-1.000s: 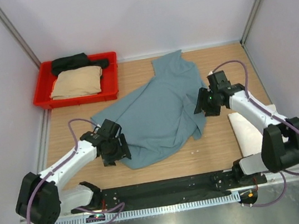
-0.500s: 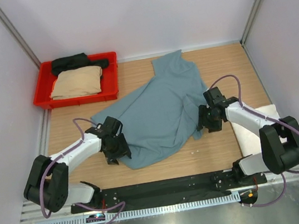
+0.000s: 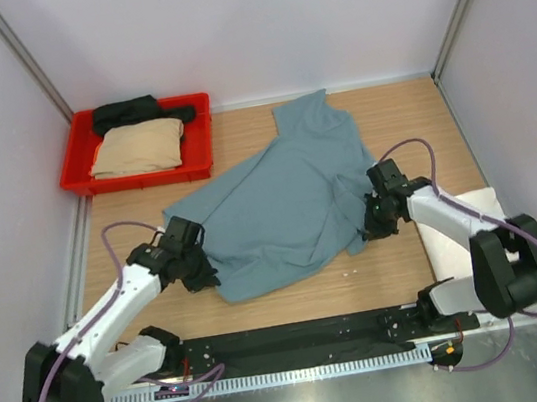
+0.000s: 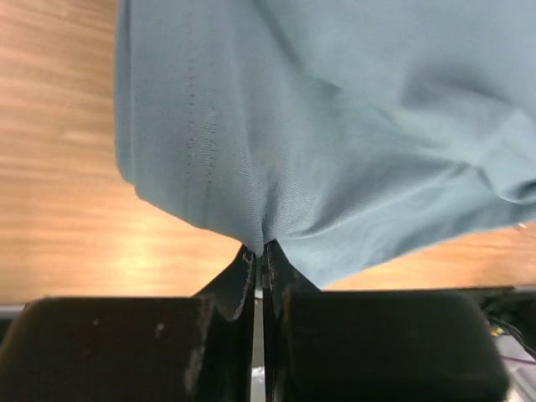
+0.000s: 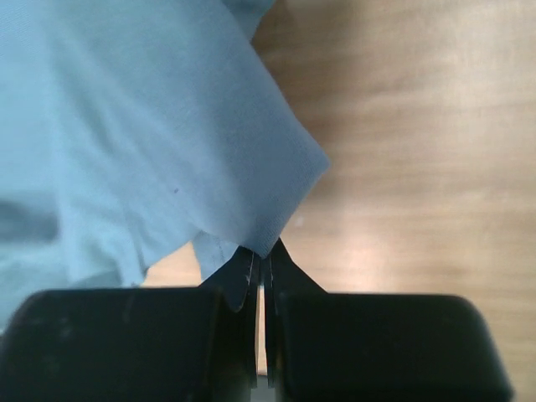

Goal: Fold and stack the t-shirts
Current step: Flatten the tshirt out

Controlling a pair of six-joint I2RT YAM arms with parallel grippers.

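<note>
We note the teal t-shirt [image 3: 285, 209] lying rumpled across the middle of the table [image 3: 408, 119]. The left pincer [image 4: 258, 251] is pinched on its near-left hem and the right pincer [image 5: 262, 255] nips a corner at its near-right edge. We judge the two grips sit at opposite ends of the near edge so the cloth can be drawn taut and flattened ahead of a fold. The tan shirt [image 3: 139, 146] and black shirt [image 3: 129, 111] lie in the red tray [image 3: 73, 180] at far left, out of the working area, and the white shirt [image 3: 451, 234] rests at near right.
</note>
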